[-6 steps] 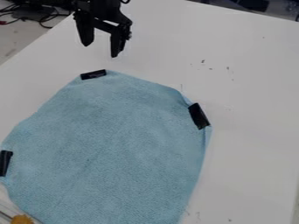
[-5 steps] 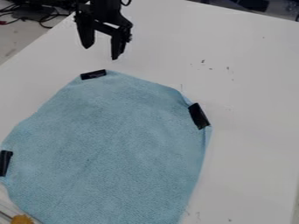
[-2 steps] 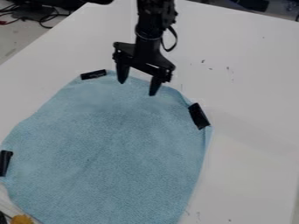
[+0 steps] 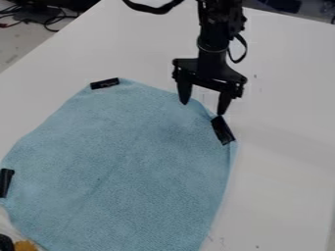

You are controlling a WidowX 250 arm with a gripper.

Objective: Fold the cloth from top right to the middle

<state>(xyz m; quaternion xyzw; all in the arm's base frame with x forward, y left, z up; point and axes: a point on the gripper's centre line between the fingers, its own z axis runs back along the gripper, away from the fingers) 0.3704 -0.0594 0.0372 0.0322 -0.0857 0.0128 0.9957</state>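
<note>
End effector (image 4: 203,108), spread and empty, hangs at the cloth's (image 4: 124,157) upper-right edge. Tape (image 4: 223,130) there could make its grip slip.

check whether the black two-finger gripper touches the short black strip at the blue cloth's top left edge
Apart: the camera view shows the gripper well right of that strip, with blue cloth between them.

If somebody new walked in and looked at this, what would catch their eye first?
Most likely the big blue cloth, spread over the white table with black strips at its edges. Next would be the black gripper, hanging fingers apart over the cloth's upper right edge, close to the strip there.
</note>
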